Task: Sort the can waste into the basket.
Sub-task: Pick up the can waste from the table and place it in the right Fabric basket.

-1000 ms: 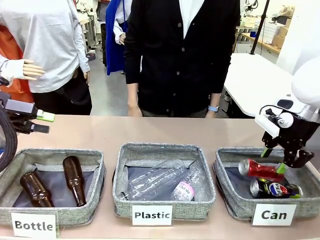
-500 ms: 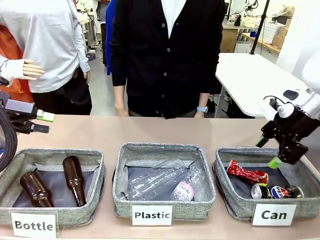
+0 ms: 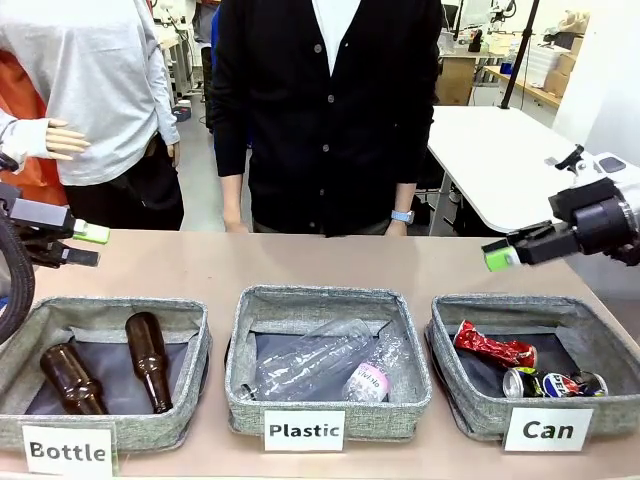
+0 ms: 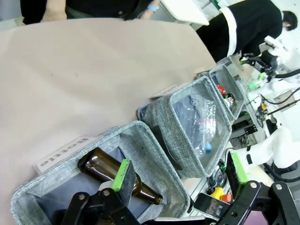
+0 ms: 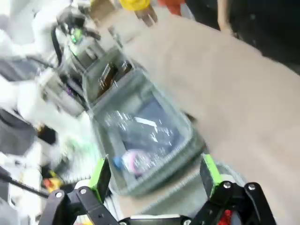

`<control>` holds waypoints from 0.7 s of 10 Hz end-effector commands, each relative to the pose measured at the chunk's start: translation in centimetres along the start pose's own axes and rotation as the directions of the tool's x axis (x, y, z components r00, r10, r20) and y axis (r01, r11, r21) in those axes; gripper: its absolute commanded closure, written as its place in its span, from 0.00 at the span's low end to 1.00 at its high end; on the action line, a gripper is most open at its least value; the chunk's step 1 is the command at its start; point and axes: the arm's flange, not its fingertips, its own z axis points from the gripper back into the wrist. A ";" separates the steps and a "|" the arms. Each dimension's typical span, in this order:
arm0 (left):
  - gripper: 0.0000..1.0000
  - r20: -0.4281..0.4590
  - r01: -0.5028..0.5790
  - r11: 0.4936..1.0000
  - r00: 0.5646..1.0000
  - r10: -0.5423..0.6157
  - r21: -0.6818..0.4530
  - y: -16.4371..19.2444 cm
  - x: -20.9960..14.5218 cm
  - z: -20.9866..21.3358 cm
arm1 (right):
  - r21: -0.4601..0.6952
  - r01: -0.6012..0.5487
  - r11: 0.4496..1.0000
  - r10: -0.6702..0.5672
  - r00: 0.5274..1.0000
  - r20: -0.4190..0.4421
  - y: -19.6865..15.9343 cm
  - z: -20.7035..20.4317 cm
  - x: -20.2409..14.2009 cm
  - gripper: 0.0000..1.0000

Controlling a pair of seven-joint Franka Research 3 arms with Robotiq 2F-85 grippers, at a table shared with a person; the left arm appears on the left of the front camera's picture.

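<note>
Both cans lie in the grey basket (image 3: pixel 468 412) labelled "Can" at the table's right end. The crushed red can (image 3: pixel 495 348) rests toward the back. In front of it, the dark blue can (image 3: pixel 552 382) lies on its side. My right gripper (image 3: pixel 505 250) hangs open above the basket's back rim, fingers pointing left, holding nothing. In its blurred wrist view the right gripper (image 5: pixel 154 176) has both green pads wide apart. My left gripper (image 3: pixel 90 245) is open at the far left above the table. In its wrist view the left gripper (image 4: pixel 180 171) is empty, with the basket (image 4: pixel 234 77) far off.
A "Plastic" basket (image 3: pixel 330 412) in the middle holds clear bottles (image 3: pixel 310 360). A "Bottle" basket (image 3: pixel 150 425) on the left holds two brown bottles (image 3: pixel 148 360). A person in a dark cardigan (image 3: pixel 330 110) stands at the far edge. Bare tabletop (image 3: pixel 300 262) lies behind the baskets.
My right gripper let go of the red can, which dropped into the Can basket. The gripper then rose and turned sideways. The person shifted a little to the left.
</note>
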 end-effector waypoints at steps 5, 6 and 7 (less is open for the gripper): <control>0.00 -0.004 0.000 1.000 1.000 0.000 -0.006 -0.1 -0.2 0.3 | 0.102 0.344 0.933 -0.359 0.895 0.266 -5.8 -2.1 0.5 0.00; 0.00 -0.004 0.000 1.000 1.000 0.000 -0.006 -0.1 -0.2 0.3 | 0.120 0.338 0.933 -0.359 0.884 0.300 -5.0 -0.7 -1.0 0.00; 0.00 -0.004 0.000 1.000 1.000 0.000 -0.006 -0.1 -0.2 0.3 | 0.120 0.338 0.933 -0.359 0.884 0.300 -5.0 -0.7 -1.0 0.00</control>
